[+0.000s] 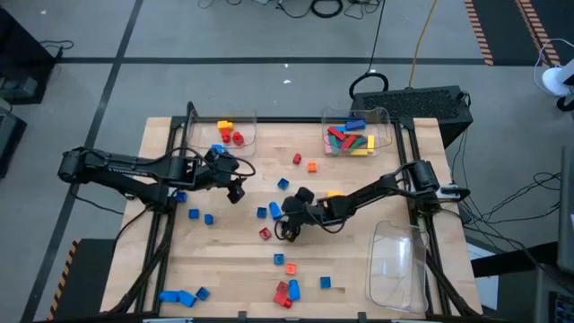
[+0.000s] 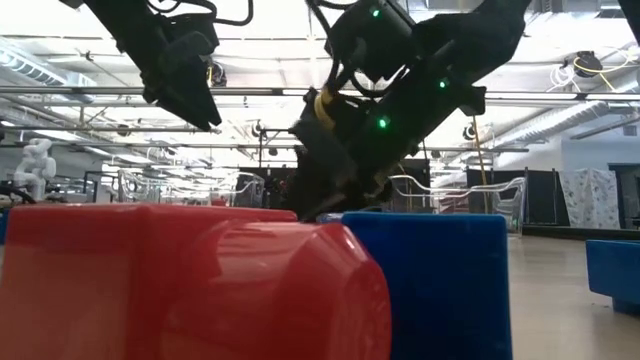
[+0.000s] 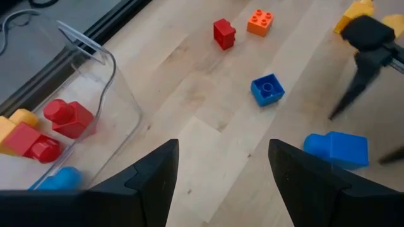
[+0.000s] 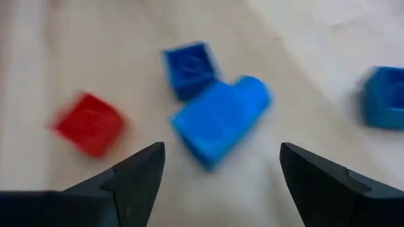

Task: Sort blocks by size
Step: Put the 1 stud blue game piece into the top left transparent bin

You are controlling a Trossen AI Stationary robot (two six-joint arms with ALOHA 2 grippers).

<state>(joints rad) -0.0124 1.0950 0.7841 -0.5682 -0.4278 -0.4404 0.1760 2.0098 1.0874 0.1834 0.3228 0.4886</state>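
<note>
Right gripper [image 4: 218,167], jaws wide and empty, poised over light-blue block [image 4: 221,120].
Block's long axis is seen lying diagonally between the fingers; left gripper [image 1: 235,190] is farther, open, empty.

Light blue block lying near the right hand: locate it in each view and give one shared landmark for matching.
High view: the light blue block lies at table centre.
Low view: cannot be picked out.
Left wrist view: lower right.
Right wrist view: centre, between the fingers' line of sight.
Landmark: the single-stud blue cube at the right edge of the right wrist view, seen mid-picture in the left wrist view.
</note>
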